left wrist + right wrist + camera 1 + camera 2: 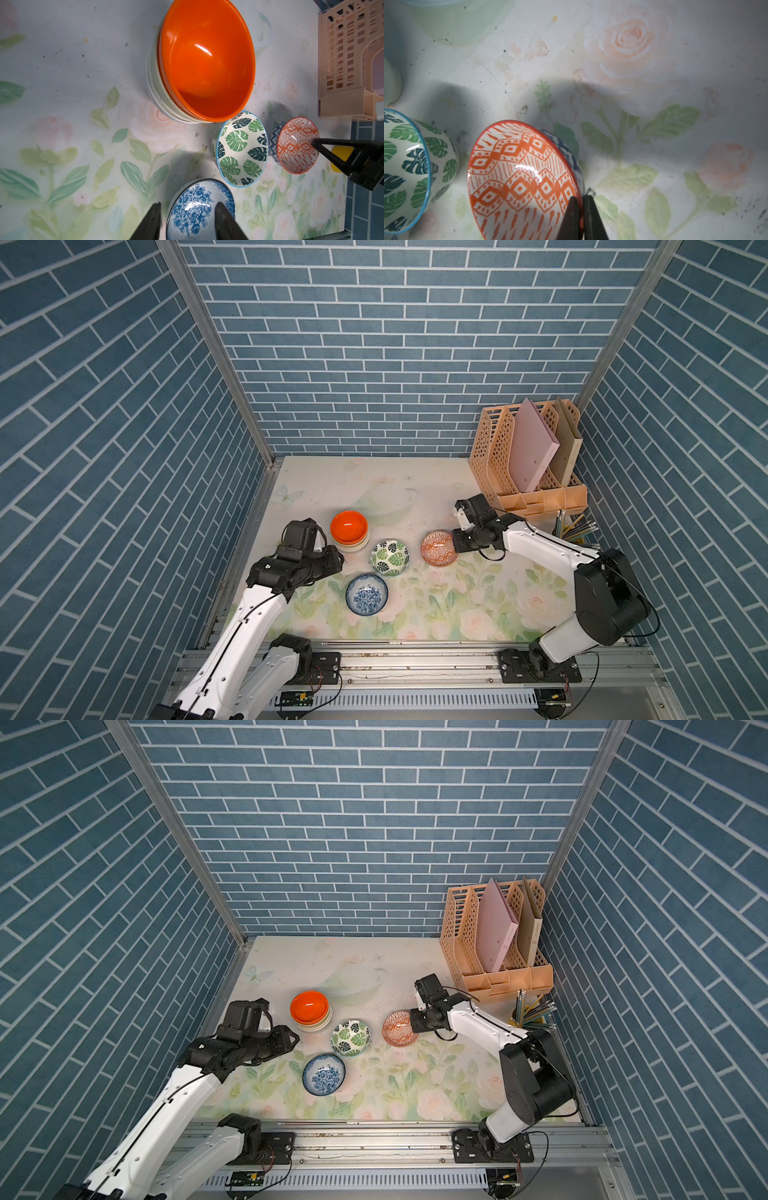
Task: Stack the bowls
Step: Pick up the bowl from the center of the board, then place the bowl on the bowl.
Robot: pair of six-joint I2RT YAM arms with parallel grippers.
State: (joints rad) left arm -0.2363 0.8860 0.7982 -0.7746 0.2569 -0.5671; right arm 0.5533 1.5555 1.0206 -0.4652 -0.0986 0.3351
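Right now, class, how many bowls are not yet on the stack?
3. The leaf-print bowl sits beside the stack; the blue floral bowl lies nearer the robot; the orange-red patterned bowl is farthest right, its rim pinched by the right gripper. None seems hidden.

**Robot test cell in homely dress**

Blue brick-print panels (pixel 374 344) close it in at 9, 12 and 3 o'clock, framed by bare aluminium posts (pixel 210 344). At 6 o'clock a left arm (pixel 249 614) and a right arm (pixel 540 547) are bolted to a metal rail (pixel 415 659), wires showing. A flowered tabletop (pixel 436 605), a peach file rack (pixel 494 448) at 2 o'clock and an orange-red patterned bowl (pixel 438 548) are the homely touches.
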